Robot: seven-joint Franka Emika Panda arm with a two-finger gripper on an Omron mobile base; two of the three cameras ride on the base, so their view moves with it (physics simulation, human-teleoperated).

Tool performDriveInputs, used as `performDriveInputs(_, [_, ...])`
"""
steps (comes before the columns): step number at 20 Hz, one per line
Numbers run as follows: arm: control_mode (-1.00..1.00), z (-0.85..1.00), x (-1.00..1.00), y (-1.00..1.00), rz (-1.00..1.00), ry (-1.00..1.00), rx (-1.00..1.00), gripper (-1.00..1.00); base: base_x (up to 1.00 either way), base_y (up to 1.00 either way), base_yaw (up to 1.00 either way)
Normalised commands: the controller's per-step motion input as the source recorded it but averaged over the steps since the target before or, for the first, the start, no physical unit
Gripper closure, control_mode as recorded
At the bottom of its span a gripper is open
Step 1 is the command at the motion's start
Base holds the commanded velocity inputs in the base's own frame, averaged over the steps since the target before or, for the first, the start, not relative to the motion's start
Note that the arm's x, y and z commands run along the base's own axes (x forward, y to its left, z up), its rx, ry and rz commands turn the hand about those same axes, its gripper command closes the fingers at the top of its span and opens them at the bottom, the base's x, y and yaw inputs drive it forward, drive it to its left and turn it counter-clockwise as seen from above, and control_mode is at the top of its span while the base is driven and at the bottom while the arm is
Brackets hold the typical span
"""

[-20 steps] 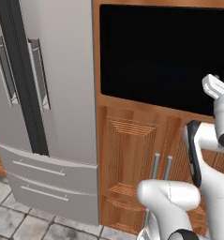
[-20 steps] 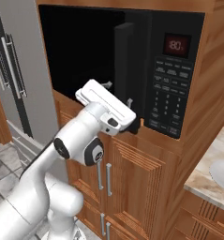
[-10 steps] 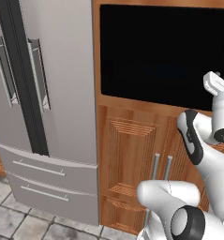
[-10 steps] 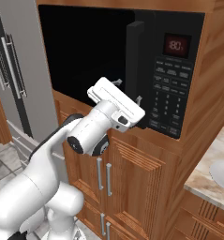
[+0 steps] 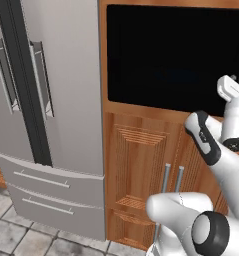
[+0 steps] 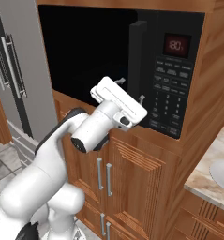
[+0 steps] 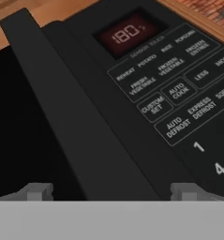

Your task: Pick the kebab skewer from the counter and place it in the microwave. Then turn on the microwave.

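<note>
The microwave [image 6: 85, 51] is a black built-in box with a dark glass door [image 5: 176, 55] that looks shut. Its thick black handle [image 6: 137, 51] stands beside the button panel [image 6: 172, 93], left of the red display [image 6: 176, 45]. My gripper [image 6: 132, 89] is open right in front of the handle's lower part, holding nothing. In the hand view the gripper [image 7: 112, 192] has one fingertip on either side of the handle [image 7: 71, 108]. The display [image 7: 125, 33] and buttons [image 7: 179, 89] lie to its right. My gripper [image 5: 238, 82] shows at the right edge of the left base view. The kebab skewer is out of view.
A grey double-door fridge [image 5: 46, 100] stands left of the microwave. Wooden cabinet doors with metal handles [image 6: 104, 176] sit below it. The beige counter [image 6: 205, 180] with a pale basin [image 6: 223, 173] is at the lower right.
The microwave door's handle edge has swung right against the button panel. My hand has moved right with it and now sits at the handle. The jaws have stayed wide.
</note>
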Motion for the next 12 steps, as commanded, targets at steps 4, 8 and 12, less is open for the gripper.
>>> performDriveInputs(4, [-1.0,0.0,0.23,-0.41,0.09,0.0,0.0,-1.0,0.0,0.0,0.0])
performDriveInputs(8, [-1.0,0.0,0.12,-0.38,0.11,0.0,0.0,-1.0,0.0,0.0,0.0])
performDriveInputs(12, [-1.0,0.0,0.02,-0.41,0.09,0.0,0.0,-1.0,0.0,0.0,0.0])
